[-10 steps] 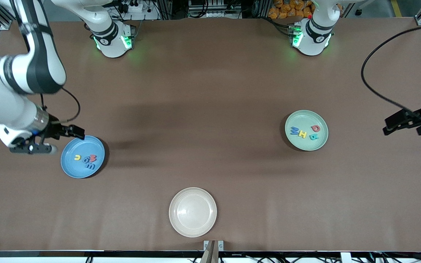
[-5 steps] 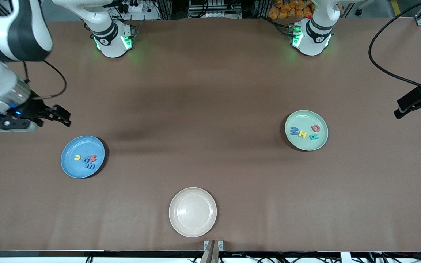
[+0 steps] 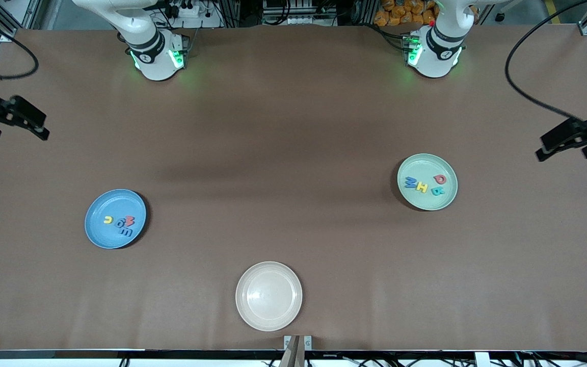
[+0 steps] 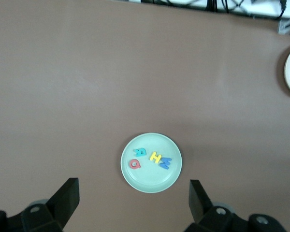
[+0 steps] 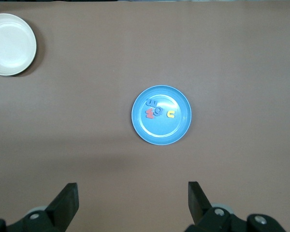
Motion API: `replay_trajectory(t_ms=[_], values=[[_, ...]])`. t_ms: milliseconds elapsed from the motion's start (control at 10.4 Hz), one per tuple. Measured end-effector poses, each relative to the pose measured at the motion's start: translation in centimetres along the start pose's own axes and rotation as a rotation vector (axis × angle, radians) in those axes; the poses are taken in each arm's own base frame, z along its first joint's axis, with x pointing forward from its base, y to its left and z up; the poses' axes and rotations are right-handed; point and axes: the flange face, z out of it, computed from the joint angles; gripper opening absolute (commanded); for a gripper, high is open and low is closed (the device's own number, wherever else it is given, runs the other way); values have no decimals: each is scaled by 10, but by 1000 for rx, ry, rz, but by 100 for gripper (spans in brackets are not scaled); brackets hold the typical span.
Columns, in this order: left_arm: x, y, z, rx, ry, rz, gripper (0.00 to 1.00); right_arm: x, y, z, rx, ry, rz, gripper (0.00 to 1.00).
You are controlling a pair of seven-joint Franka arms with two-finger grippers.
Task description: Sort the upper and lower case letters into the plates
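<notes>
The sky blue plate (image 3: 101,235) lies toward the right arm's end of the table and holds several small letters (image 3: 120,224), among them a yellow one (image 5: 170,114) and a red one (image 5: 149,114). The mint green plate (image 3: 426,202) lies toward the left arm's end with several letters (image 3: 423,184): teal (image 4: 141,152), red (image 4: 135,164), yellow (image 4: 156,157) and blue (image 4: 165,163). My right gripper (image 3: 18,133) hangs open and empty high over the table's edge, looking down on the blue plate (image 5: 164,134). My left gripper (image 3: 563,153) is open and empty high above the table, looking down on the green plate (image 4: 137,182).
A cream-white plate (image 3: 268,295) with nothing in it sits near the front edge, midway between the two arms; it also shows at the edge of both wrist views. Brown table cloth spreads between the three plates. A black cable (image 3: 520,92) loops above the left arm's end.
The right gripper has pulled up and away from the blue plate toward the table's end. The left gripper has shifted only slightly. The letters have not moved.
</notes>
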Motion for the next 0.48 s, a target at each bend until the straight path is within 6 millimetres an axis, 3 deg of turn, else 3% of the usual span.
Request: replay_trajectory(t_ms=[192,481], values=[[4,10,39,2,-27,14,100,-1,1,-3,20,-8,-4,100],[3,14,40,1,-20,37,100,0,4,0,21,-19,-8,100]])
